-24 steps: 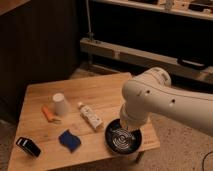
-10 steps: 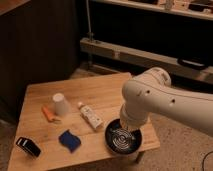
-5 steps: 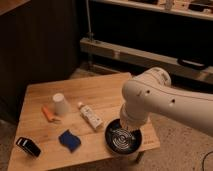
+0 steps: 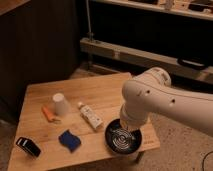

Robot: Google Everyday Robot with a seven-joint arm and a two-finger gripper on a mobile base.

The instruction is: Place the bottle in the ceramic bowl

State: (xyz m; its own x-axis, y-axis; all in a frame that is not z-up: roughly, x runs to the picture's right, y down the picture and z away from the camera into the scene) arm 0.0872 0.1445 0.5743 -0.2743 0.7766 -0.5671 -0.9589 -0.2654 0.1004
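The slim white bottle [image 4: 90,116] lies on its side on the wooden table [image 4: 100,90], cap pointing to the far left, just left of the bowl. The glossy black ceramic bowl [image 4: 121,141], with rings inside, sits near the table's front right corner and holds nothing. My white arm [image 4: 155,102] reaches in from the right and bends down over the bowl's far rim. My gripper [image 4: 128,129] is at the arm's lower end, high above the bowl and mostly covered by the arm. It is about a hand's width right of the bottle.
An upside-down white paper cup [image 4: 60,104] and an orange object [image 4: 48,114] stand left of the bottle. A blue sponge [image 4: 69,140] and a black device [image 4: 28,146] lie near the front left edge. A dark shelf unit [image 4: 145,50] stands behind the table.
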